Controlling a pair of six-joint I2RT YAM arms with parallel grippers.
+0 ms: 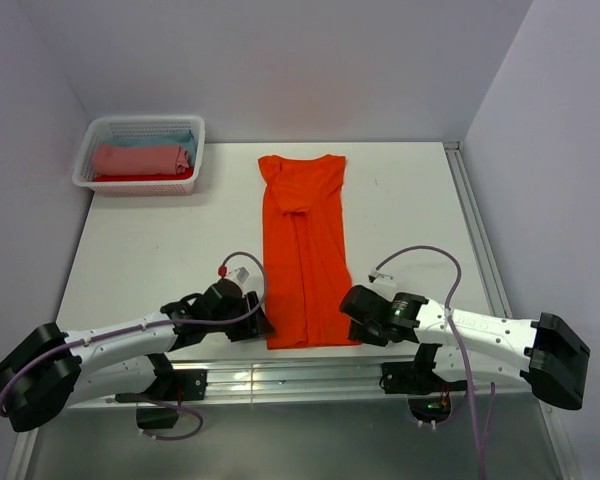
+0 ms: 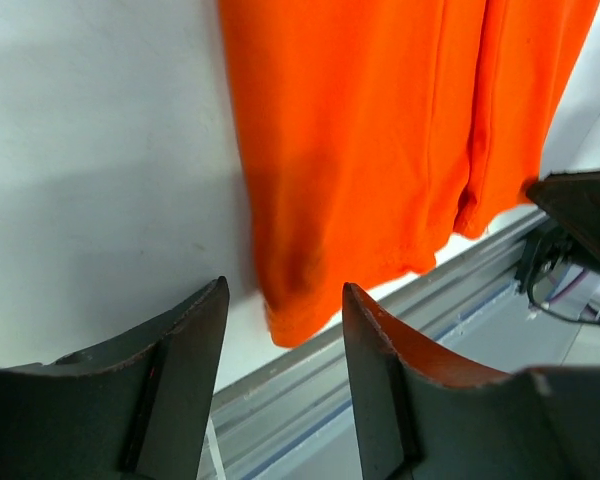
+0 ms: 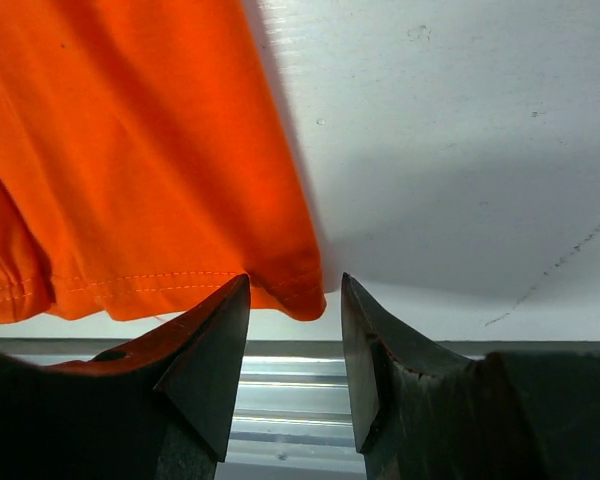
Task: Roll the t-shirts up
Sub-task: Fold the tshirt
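An orange t-shirt point(image 1: 305, 250), folded lengthwise into a narrow strip, lies flat at mid-table with its collar at the far end. My left gripper point(image 1: 261, 324) is at its near left corner. In the left wrist view that gripper point(image 2: 284, 290) is open, and the shirt point(image 2: 360, 150) has its hem corner just ahead of the tips. My right gripper point(image 1: 352, 306) is at the near right corner. Seen from the right wrist, it point(image 3: 295, 282) is open too, the hem corner of the shirt point(image 3: 140, 150) lying between the tips, ungripped.
A white lattice basket point(image 1: 145, 120) at the back left holds a salmon-pink roll point(image 1: 140, 160), light blue cloth point(image 1: 185, 140) and red cloth beneath. A metal rail point(image 1: 300, 375) runs along the near table edge just behind both grippers.
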